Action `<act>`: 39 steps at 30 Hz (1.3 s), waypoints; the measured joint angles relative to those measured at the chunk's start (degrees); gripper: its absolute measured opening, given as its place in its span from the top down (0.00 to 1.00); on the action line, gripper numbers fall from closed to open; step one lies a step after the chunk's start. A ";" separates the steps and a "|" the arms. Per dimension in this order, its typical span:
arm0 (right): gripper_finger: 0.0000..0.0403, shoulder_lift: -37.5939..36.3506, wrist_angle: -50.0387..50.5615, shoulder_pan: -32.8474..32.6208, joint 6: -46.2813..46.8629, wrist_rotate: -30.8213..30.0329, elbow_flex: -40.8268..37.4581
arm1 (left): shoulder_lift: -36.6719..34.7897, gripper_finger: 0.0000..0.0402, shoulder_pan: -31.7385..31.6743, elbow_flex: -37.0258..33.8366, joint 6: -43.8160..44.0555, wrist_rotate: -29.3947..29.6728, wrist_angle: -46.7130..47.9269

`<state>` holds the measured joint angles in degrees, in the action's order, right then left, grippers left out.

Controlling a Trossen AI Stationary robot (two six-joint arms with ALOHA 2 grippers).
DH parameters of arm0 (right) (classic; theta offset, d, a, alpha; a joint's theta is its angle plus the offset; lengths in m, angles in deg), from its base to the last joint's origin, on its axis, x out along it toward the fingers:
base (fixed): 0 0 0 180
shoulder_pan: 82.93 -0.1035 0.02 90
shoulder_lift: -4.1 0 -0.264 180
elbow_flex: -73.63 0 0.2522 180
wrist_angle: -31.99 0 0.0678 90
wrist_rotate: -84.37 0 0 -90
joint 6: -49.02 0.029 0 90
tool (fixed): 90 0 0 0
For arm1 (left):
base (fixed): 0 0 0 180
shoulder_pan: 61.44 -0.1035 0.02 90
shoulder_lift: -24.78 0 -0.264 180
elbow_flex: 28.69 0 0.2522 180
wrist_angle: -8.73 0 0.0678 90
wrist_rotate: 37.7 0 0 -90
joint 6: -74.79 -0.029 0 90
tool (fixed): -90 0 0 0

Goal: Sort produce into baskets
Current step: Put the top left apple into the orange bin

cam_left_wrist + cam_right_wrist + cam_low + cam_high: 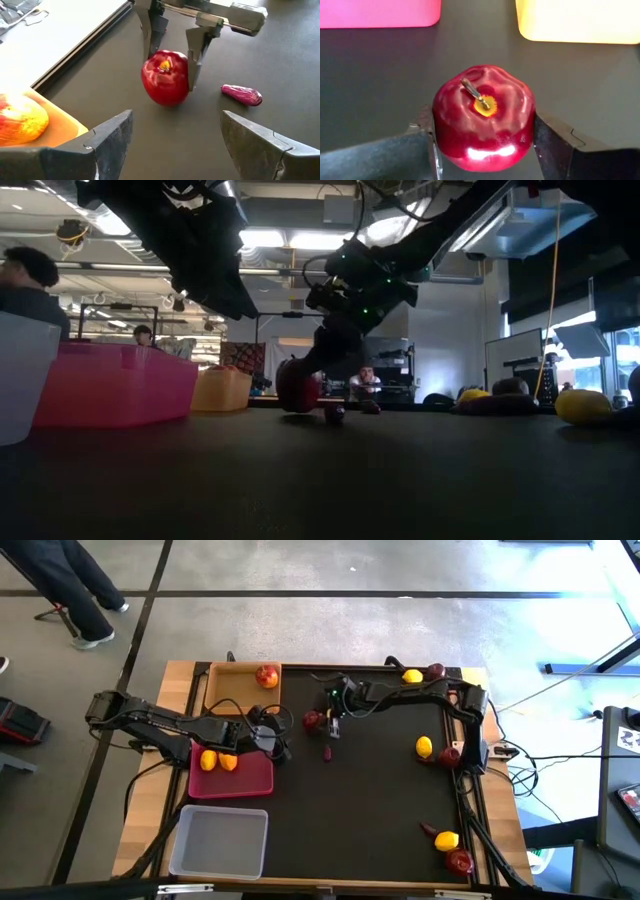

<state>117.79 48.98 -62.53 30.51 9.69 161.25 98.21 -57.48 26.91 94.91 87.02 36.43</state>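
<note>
A dark-red apple (pixel 315 720) sits mid-table on the black mat, stem up, between the fingers of my right gripper (pixel 322 723), which is shut on it. It also shows in the right wrist view (pixel 483 117) and the left wrist view (pixel 165 77). A slim purple root (pixel 327 752) lies on the mat just nearside of it. My left gripper (pixel 274 738) hovers open and empty to the apple's left, between the tan tray (pixel 225 690) and the pink tray (pixel 250 780). My right gripper pinches the apple by its two opposite sides (pixel 527 125) between its two fingers (pixel 547 142), around its widest part. The fingers come slanting down from above and from the table's right (pixel 196 50). The apple stands upright, its underside on or just above the mat.
The tan tray holds one apple (pixel 266 675); the pink tray holds two lemons (pixel 208 760). The white plastic tray (pixel 220 840) stands near left. More lemons, apples and a root lie at the far edge (pixel 412 676), right side (pixel 425 747) and near right corner (pixel 447 839).
</note>
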 joint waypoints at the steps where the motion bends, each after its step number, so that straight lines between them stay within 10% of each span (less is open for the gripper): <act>1: 0.55 0.00 0.00 0.05 0.03 -0.13 0.00 | 0.00 0.26 0.00 0.00 -0.17 0.00 0.00; 22: 0.24 0.33 0.29 0.20 0.84 -0.08 -0.13 | 0.00 0.26 0.00 0.00 -0.37 0.00 0.00; 39: 0.22 -5.56 1.98 0.18 1.06 0.32 -0.06 | 0.61 0.26 -0.15 0.00 -0.18 -0.28 -1.80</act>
<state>112.23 50.95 -62.35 31.57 10.01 161.19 98.82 -57.63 26.91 94.74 86.74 34.63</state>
